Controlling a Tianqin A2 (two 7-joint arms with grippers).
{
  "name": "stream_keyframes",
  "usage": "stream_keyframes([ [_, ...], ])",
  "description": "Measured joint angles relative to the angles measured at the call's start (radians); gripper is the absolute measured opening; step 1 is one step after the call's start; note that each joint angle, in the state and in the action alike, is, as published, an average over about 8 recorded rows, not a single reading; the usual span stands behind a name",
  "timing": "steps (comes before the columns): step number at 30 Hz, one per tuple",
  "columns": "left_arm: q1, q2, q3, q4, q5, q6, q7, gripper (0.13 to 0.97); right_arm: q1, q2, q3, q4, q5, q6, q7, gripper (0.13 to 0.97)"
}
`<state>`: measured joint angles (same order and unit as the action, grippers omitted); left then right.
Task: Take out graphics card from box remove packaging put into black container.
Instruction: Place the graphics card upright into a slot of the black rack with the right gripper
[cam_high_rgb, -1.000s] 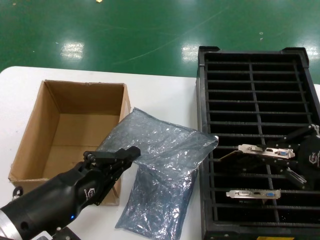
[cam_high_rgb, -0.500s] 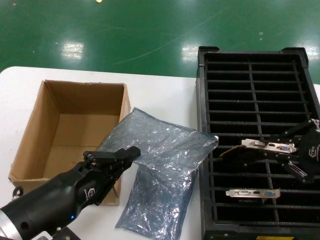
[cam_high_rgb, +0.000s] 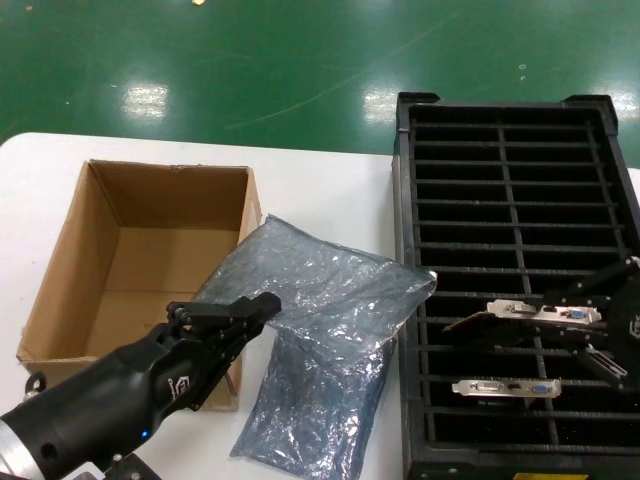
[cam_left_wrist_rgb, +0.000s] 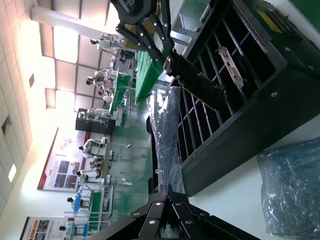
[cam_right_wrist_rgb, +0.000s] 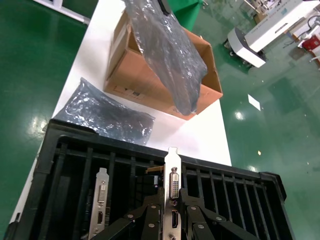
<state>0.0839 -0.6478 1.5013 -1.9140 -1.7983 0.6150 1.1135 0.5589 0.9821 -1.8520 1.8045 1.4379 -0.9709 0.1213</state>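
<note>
We see two bags (cam_high_rgb: 320, 330), two cards; our right gripper (cam_high_rgb: 600, 325) clamps the graphics card (cam_high_rgb: 540, 312) over the black container (cam_high_rgb: 505, 160), left gripper (cam_high_rgb: 255, 310) pinching packaging (cam_high_rgb: 330, 290).

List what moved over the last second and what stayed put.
The right gripper, shut on the graphics card, carried it toward the robot's side over the black container, nearer the card already slotted. The left gripper stayed shut on the raised packaging. The box and the flat bag did not move.
</note>
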Motion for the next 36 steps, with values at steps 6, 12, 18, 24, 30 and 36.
stream_keyframes([
  [6, 0.0, 0.0, 0.0, 0.0, 0.0, 0.0, 0.0, 0.139, -0.034, 0.03, 0.023, 0.041, 0.022, 0.006, 0.002, 0.187],
  [12, 0.0, 0.0, 0.0, 0.0, 0.0, 0.0, 0.0, 0.139, -0.048, 0.044, 0.026, 0.058, 0.03, 0.0, 0.001, 0.187],
  [18, 0.0, 0.0, 0.0, 0.0, 0.0, 0.0, 0.0, 0.139, -0.038, 0.037, 0.01, 0.053, 0.017, -0.011, -0.002, 0.187],
  [24, 0.0, 0.0, 0.0, 0.0, 0.0, 0.0, 0.0, 0.139, -0.023, 0.026, -0.003, 0.045, 0.002, -0.021, -0.002, 0.187],
  [30, 0.0, 0.0, 0.0, 0.0, 0.0, 0.0, 0.0, 0.139, -0.01, 0.019, -0.013, 0.037, -0.016, -0.028, 0.0, 0.187],
  [36, 0.0, 0.0, 0.0, 0.0, 0.0, 0.0, 0.0, 0.139, -0.002, 0.01, -0.023, 0.032, -0.034, -0.032, -0.002, 0.187],
])
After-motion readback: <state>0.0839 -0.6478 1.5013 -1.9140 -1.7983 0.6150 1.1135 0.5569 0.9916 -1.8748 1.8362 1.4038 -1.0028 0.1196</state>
